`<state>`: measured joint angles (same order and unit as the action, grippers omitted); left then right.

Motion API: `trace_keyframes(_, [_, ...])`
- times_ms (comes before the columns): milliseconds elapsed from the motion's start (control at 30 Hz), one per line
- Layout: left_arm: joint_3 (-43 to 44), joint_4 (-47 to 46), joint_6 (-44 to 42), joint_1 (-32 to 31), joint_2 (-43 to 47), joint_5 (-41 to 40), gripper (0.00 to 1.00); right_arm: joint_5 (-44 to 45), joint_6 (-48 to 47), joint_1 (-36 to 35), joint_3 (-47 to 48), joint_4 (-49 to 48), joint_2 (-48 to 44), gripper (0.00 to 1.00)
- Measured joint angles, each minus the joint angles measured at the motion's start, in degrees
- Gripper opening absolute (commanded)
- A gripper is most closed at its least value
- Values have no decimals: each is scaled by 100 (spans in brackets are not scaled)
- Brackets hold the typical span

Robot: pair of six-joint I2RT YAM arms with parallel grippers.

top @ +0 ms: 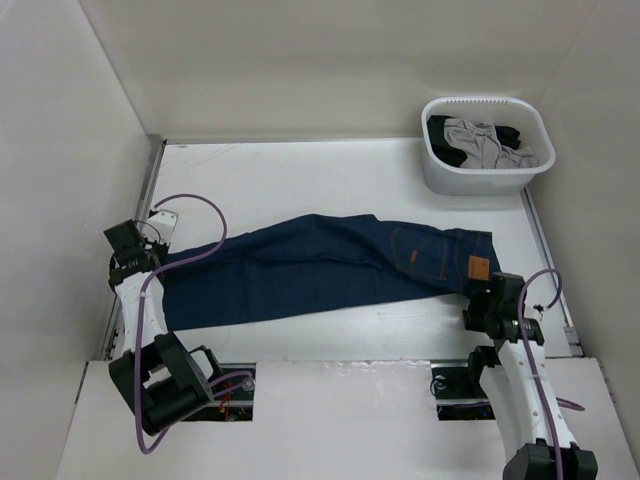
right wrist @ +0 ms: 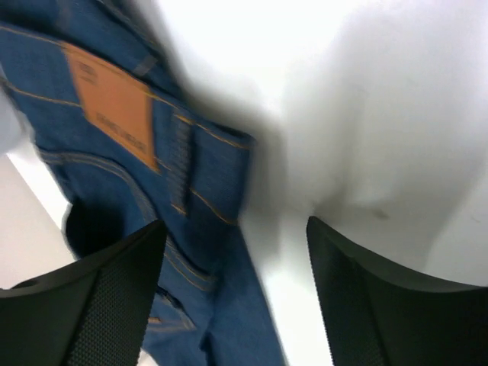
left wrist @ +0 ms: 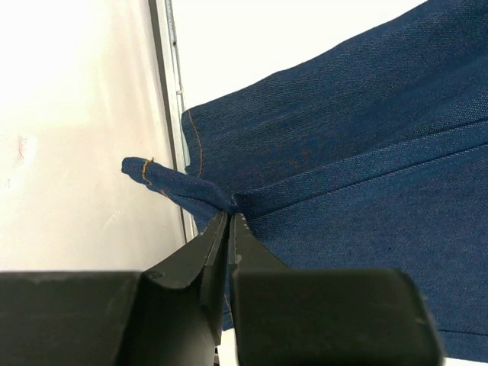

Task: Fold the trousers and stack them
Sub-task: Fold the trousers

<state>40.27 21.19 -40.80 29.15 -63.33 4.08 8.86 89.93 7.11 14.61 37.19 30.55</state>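
Note:
The dark blue jeans point(top: 330, 265) lie stretched across the table, folded lengthwise, legs to the left and waistband with the tan patch point(top: 479, 268) to the right. My left gripper point(top: 140, 255) is at the leg hem; in the left wrist view it point(left wrist: 229, 217) is shut on a pinched fold of the denim point(left wrist: 343, 152) near the hem. My right gripper point(top: 480, 305) is beside the waistband's near corner. In the right wrist view it point(right wrist: 236, 267) is open, with the waistband corner point(right wrist: 206, 175) and patch point(right wrist: 114, 107) between and beyond the fingers.
A white plastic basket point(top: 530, 175) with grey and black clothes point(top: 480, 140) stands at the back right. A metal rail point(top: 150, 185) runs along the table's left edge, next to the white wall. The table's front edge lies just before the arm bases.

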Motion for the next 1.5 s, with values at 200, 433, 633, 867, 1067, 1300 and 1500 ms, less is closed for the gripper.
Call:
trace_keyframes(200, [0,0,-42,0,-4,-22,2,197,155,131,-4,-977,767,45])
trace_keyframes(433, [2,-2,-83,-4,-4,-61,2,247,-258,647,208,-1213,997,0])
trace_keyframes(633, [205,4,-205,-4,-81,-42,2,229,-1259,828,981,-1152,1412,0])
trace_keyframes(867, [1655,0,-313,-11,-1062,245,1,-284,-2806,870,3147,-2374,3519,0])
trace_keyframes(1067, [2293,-85,-299,0,-776,494,1,-1250,-3480,979,3585,-3888,3851,0])
trace_keyframes(1300, [758,363,-903,439,505,553,0,-1257,-3316,1419,1657,-3869,2806,5])
trace_keyframes(1500, [-448,953,-1537,529,577,142,3,-1040,-3097,1779,1067,-2889,3058,20])
